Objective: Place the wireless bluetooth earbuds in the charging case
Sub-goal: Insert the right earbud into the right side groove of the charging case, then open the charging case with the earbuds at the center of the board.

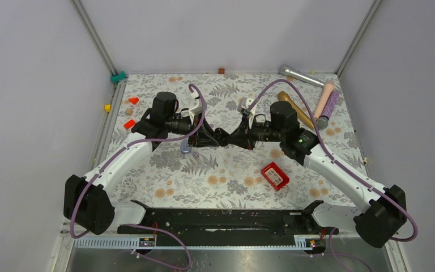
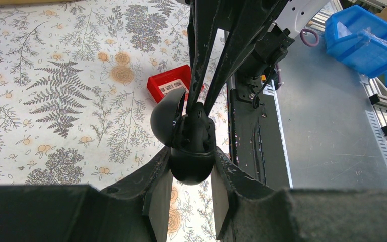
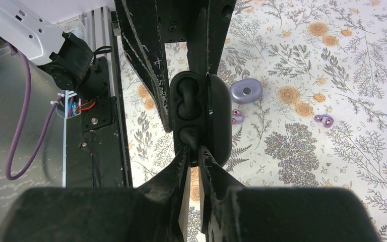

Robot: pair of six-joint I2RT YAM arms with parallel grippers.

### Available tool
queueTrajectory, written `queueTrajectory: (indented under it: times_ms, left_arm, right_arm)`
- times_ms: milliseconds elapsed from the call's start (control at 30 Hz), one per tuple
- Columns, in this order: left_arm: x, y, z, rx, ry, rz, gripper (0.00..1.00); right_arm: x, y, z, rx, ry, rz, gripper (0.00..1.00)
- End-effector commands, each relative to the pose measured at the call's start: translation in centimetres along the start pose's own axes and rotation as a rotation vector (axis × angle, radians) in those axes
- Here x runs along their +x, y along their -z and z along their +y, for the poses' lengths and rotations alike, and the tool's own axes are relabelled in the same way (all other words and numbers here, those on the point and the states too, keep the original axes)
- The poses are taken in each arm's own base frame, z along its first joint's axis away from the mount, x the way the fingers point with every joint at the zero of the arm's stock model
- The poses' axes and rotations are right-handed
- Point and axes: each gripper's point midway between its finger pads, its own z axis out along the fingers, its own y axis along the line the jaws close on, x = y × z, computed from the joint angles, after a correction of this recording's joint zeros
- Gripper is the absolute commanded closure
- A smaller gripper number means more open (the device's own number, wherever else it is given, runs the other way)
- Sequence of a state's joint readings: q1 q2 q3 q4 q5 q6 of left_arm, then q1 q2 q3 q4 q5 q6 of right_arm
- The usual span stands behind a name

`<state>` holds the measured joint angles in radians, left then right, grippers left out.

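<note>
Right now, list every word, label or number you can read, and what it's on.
No text can be read.
Red bin: white label, print too blurred.
Case in left claw: no marking shows.
Earbud in right claw: no marking shows.

White arm shells point(image 1: 122, 158), black joints point(image 1: 90, 204), purple cables point(image 1: 203, 105), scuffed black claw fingers point(image 3: 141, 45).

A small red tray point(image 1: 274, 175) lies on the floral counter point(image 1: 215, 181). Near the far right corner lie a silver cylinder point(image 1: 301, 76) and a wooden stick point(image 1: 297, 110).
</note>
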<state>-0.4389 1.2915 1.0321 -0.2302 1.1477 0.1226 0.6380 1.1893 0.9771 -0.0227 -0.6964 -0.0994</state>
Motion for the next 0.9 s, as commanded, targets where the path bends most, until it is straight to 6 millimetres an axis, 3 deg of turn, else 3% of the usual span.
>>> queueTrajectory:
  times_ms: [0,467,867]
  left_arm:
    - [-2.6,0.2,-0.8,0.014,-0.102,-0.043,1.00]
    - [-2.8,0.4,-0.9,0.008,-0.110,-0.046,1.00]
    - [-3.0,0.4,-1.0,0.006,-0.119,-0.049,1.00]
  right_arm:
    - [-1.2,-0.1,0.3,-0.007,0.037,-0.038,0.84]
    - [-1.5,0.7,0.7,-0.002,0.063,-0.025,0.69]
    - [-2.8,2.2,1.8,-0.032,0.093,-0.046,0.65]
